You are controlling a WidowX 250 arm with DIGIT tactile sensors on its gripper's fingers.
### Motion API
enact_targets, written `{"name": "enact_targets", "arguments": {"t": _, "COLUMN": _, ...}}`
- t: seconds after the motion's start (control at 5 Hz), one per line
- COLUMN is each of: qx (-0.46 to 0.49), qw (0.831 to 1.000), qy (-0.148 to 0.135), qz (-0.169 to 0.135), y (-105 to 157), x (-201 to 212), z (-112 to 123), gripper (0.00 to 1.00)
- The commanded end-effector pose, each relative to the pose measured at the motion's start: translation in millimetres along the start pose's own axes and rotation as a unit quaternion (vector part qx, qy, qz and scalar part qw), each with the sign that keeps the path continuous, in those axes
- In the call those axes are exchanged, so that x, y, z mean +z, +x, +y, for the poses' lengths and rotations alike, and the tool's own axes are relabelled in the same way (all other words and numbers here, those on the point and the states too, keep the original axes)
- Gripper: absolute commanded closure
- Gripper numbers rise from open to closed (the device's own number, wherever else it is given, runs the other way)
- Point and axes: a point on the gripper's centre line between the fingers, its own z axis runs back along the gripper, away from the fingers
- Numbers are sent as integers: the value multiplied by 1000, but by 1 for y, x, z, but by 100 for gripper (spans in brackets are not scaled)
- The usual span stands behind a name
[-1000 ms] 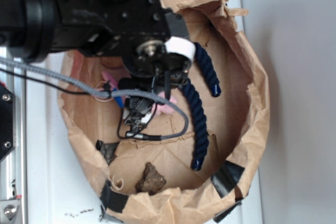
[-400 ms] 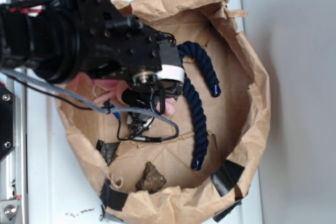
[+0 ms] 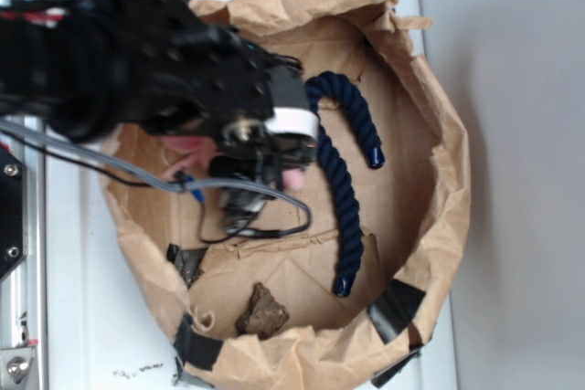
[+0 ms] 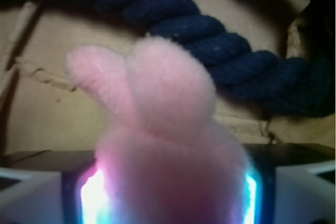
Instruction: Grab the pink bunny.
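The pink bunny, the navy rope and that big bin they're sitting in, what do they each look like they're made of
The pink bunny looks like soft plush fabric: a fuzzy, matte pile with blurred edges. The navy rope appears to be twisted fibre, likely cotton, with thick wound strands and a matte surface. The bin looks like crumpled brown kraft paper, creased and torn at the rim, patched with black tape.

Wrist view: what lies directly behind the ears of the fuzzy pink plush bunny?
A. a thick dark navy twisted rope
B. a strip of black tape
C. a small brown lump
A: the thick dark navy twisted rope curves across behind the fuzzy pink plush bunny.
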Motion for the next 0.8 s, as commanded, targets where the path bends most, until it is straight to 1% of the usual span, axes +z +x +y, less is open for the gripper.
{"name": "enact_targets", "arguments": {"t": 0.0, "qx": 22, "qw": 998, "qy": -41, "qz": -51, "y": 19, "x": 96, "z": 11, "gripper": 100}}
{"name": "enact_targets", "arguments": {"t": 0.2, "qx": 36, "qw": 996, "qy": -36, "qz": -69, "y": 20, "x": 114, "z": 10, "gripper": 100}}
{"name": "enact_targets", "arguments": {"t": 0.4, "qx": 23, "qw": 997, "qy": -24, "qz": -75, "y": 17, "x": 116, "z": 10, "gripper": 100}}
{"name": "enact_targets", "arguments": {"t": 0.6, "qx": 17, "qw": 995, "qy": 6, "qz": -95, "y": 9, "x": 111, "z": 5, "gripper": 100}}
